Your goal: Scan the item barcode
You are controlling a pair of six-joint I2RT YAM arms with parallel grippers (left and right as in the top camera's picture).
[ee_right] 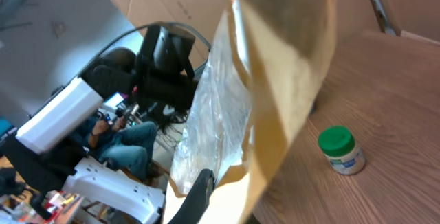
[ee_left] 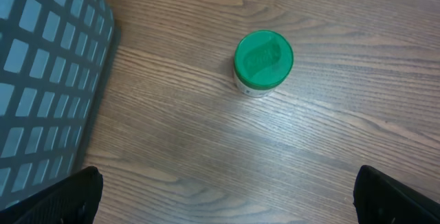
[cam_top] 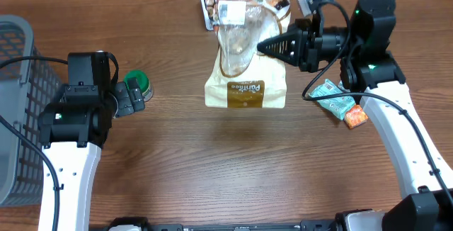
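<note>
Overhead, the right fingers (cam_top: 262,47) are clamping the bag (cam_top: 245,82), holding it up right of the jar (cam_top: 137,82), probably to expose its barcode; the left fingers (cam_top: 133,98) are hovering apart beside the jar.

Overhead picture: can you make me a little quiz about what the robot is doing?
1. True or false: the green-lidded jar stands on the table, outside the grey basket.
2. What do the right jaws hold? A: the paper bag; B: a spoon; C: nothing.
3. Fill in: the left jaws, near the jar, are ____.
Key: 1 true; 2 A; 3 open.
</note>
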